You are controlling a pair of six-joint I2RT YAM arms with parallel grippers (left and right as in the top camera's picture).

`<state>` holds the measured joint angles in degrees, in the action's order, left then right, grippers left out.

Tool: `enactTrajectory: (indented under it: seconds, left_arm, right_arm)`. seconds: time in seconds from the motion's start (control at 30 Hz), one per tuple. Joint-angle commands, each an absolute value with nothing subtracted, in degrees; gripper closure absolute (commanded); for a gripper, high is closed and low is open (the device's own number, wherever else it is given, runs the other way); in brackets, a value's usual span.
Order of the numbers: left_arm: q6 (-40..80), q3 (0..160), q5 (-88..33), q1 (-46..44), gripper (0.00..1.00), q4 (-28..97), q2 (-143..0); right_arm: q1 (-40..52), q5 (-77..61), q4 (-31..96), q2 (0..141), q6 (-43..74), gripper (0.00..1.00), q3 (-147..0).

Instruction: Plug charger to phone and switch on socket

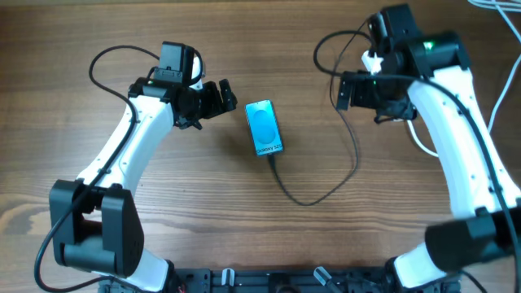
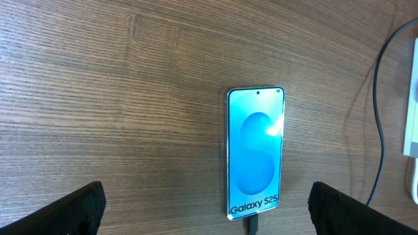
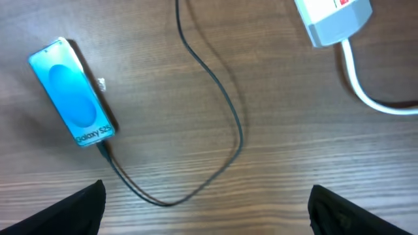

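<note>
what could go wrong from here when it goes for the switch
1. The charger cable loops loosely between phone and socket; an arm sweeping low might snag it and tug the plug out.
2. Only the socket's end shows in the right wrist view, so a press could miss the red switch.

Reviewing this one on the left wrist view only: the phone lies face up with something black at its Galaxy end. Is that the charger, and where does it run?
Observer: Yes. In the right wrist view the charger meets the phone at that end, loops away and runs out of the top of the frame.
Operator: Where is the socket?
Observer: The socket lies at the top right of that view, its thick white cord trailing off its end. Its switch position cannot be told.
Operator: And the right arm?
Observer: The right gripper hangs open above the cable loop, holding nothing.
</note>
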<state>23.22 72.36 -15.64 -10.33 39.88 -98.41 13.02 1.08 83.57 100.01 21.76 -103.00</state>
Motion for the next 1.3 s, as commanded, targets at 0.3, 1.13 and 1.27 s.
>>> enactTrajectory:
  seconds: [0.3, 1.13, 1.27]
  left_arm:
    - [22.9, 72.3, -15.1, -10.1, 0.0, 39.7, -97.9]
    - [22.9, 72.3, -15.1, -10.1, 0.0, 39.7, -97.9]
    - [22.9, 72.3, -15.1, -10.1, 0.0, 39.7, -97.9]
  right_arm:
    - [1.1, 12.2, 82.1, 123.9, 21.5, 0.0, -109.2]
    - [-12.3, 1.4, 55.4, 128.2, 29.6, 0.01, -104.1]
    - [-12.3, 1.8, 51.1, 128.2, 29.6, 0.0, -101.3]
